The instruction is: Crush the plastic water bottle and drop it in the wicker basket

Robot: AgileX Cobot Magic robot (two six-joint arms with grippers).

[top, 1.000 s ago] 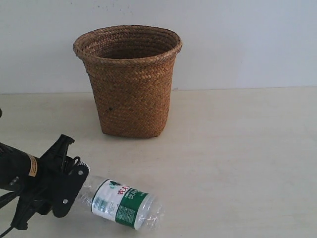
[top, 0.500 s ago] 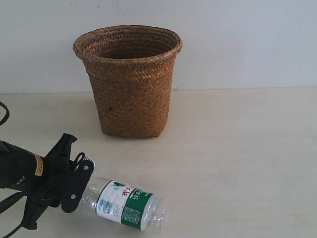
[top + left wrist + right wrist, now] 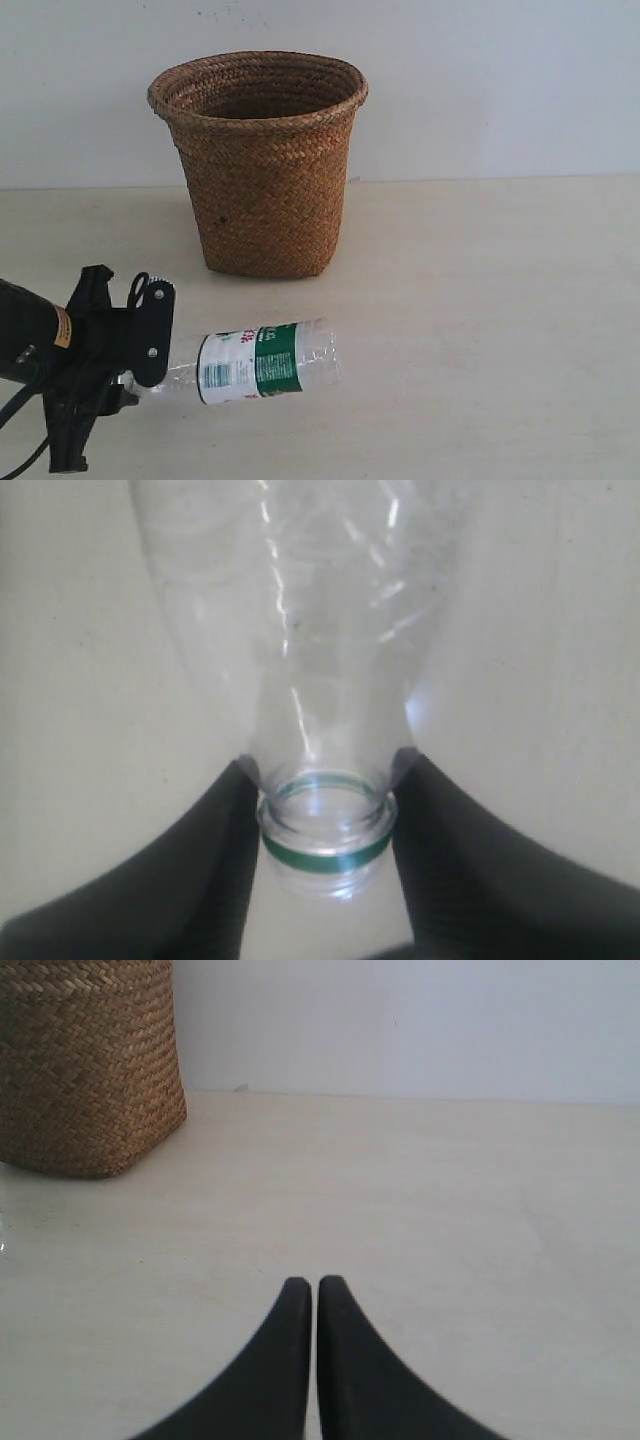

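Table [image 3: 500,300] bearing wicker basket [image 3: 262,170], unmoved at rear. Plastic water bottle [image 3: 255,362] in front, now nearly level instead of tilted, seemingly lifted clear. Left gripper [image 3: 325,825] pinching its neck, now turned. Right gripper [image 3: 315,1290] pressed together above the table.

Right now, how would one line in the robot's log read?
left gripper: shut on plastic water bottle neck | right gripper: shut, empty | bottle: roughly level, uncrushed | wicker basket: upright, bottle not inside
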